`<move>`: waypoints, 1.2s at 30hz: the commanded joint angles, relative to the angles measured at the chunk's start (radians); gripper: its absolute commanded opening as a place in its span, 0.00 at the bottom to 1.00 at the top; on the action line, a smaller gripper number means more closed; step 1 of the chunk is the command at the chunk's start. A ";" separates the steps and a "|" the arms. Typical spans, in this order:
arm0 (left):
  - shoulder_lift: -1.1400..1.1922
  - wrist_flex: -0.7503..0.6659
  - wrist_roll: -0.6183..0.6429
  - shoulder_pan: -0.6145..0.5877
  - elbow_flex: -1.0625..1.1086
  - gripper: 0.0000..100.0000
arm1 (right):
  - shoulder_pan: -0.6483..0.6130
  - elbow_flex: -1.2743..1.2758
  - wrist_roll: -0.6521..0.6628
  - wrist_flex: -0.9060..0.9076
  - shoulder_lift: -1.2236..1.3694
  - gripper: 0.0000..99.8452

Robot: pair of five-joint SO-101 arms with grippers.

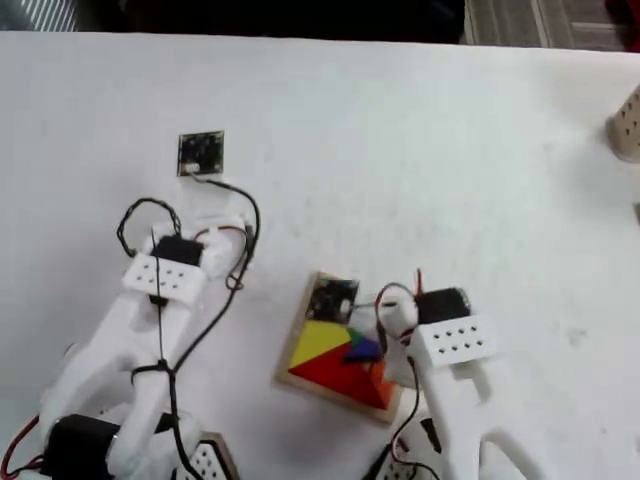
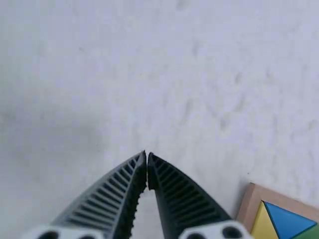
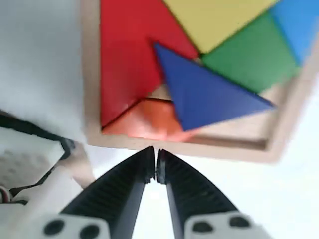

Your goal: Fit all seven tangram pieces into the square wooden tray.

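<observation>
Looking down over a white table (image 1: 420,150), the high view showed two white arms side by side near its front edge. Broad bare tabletop stretched from them to the far edge and out to both sides. One pale perforated object (image 1: 626,125) stood at the table's right edge, well apart from everything else.

The left arm (image 1: 130,330) hung over bare table. The left gripper (image 2: 146,162) had its dark ribbed jaws pressed together with nothing between them. A corner of the tray lay near, off to one side.

The square wooden tray (image 1: 296,340) sat turned at an angle between the arms, close to the right arm (image 1: 455,400). The right gripper (image 3: 153,164) hovered with its tips just outside one wooden rim, and its jaws were likewise closed on nothing.

Six coloured pieces could be counted inside the tray:
- One large red triangle (image 3: 124,64)
- One yellow piece (image 3: 214,20)
- One green piece (image 3: 254,55)
- One light blue piece (image 3: 299,25)
- One orange piece (image 3: 149,122)
- One dark blue triangle (image 3: 204,94)

The first five lay flat and edge to edge. The dark blue triangle lay crooked across the middle, out of line with its neighbours, with bare wood showing beside it.

In all there were two arms, two grippers and one tray.
</observation>
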 commanded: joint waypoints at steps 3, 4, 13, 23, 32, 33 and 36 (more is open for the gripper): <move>-0.031 -0.026 -0.011 -0.004 -0.014 0.02 | 0.008 -0.155 -0.176 0.018 -0.008 0.02; -0.031 -0.026 -0.011 -0.004 -0.014 0.02 | -0.008 -0.149 -0.213 -0.005 -0.005 0.02; -0.031 -0.026 -0.011 -0.004 -0.012 0.02 | -0.194 0.057 -0.330 -0.139 -0.015 0.02; -0.031 -0.026 -0.011 -0.004 -0.011 0.02 | -0.151 0.098 -0.328 -0.228 -0.005 0.02; -0.031 -0.026 -0.012 -0.004 -0.009 0.02 | -0.025 0.103 -0.293 -0.275 -0.010 0.02; -0.031 -0.026 -0.012 -0.004 -0.009 0.02 | -0.012 0.094 -0.293 -0.275 -0.008 0.02; -0.031 -0.026 -0.012 -0.004 -0.009 0.02 | 0.031 0.069 -0.292 -0.286 -0.007 0.02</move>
